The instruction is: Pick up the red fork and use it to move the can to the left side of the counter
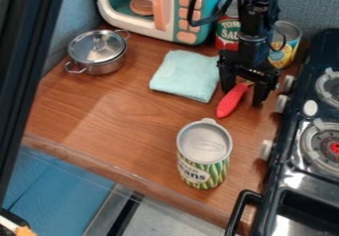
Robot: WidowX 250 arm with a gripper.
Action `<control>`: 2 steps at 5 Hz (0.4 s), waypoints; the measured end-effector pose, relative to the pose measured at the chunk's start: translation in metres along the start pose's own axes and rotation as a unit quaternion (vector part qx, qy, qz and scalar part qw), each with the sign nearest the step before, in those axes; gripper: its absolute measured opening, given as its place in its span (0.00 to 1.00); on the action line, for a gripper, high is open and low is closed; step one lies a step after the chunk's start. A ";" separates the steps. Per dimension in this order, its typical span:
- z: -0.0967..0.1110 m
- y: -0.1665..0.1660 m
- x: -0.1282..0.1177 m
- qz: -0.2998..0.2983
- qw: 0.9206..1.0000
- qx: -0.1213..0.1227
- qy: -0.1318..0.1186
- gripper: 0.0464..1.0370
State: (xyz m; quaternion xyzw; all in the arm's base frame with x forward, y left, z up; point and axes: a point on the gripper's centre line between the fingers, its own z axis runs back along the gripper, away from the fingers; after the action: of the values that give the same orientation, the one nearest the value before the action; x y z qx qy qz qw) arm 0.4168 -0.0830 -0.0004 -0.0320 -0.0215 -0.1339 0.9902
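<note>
A grey wall [316, 4] stands behind a brown wood-grain bench [119, 113], with a black toy stove [283, 141] along the right side of the view. At the back of the bench is a white and teal toy microwave [165, 33] with a coral handle and buttons. To its left and nearer the front sits a small metal pot [104, 67], its lid on. A folded pale teal cloth [185, 76] lies near the middle, between the pot and the robot's hand [242, 96].

The arm comes in from the top edge, and its hand hangs low over the bench, just right of the cloth. Its fingers are spread, with the upper end of the red fork [231, 101] in the gap between them. The fork's thick handle slants down towards the front left.

The task's can [203, 155], with a green and yellow label, stands upright near the front edge, right of the bench's middle and apart from the fork. Behind the arm stand a red-labelled can [226, 34] and a yellow and blue one [283, 51].
</note>
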 end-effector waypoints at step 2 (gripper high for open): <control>-0.002 -0.001 -0.002 -0.011 1.000 0.003 0.005 0.37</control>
State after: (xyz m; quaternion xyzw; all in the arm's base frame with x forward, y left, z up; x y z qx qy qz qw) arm 0.4141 -0.0839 -0.0022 -0.0278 -0.0171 -0.1444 0.9890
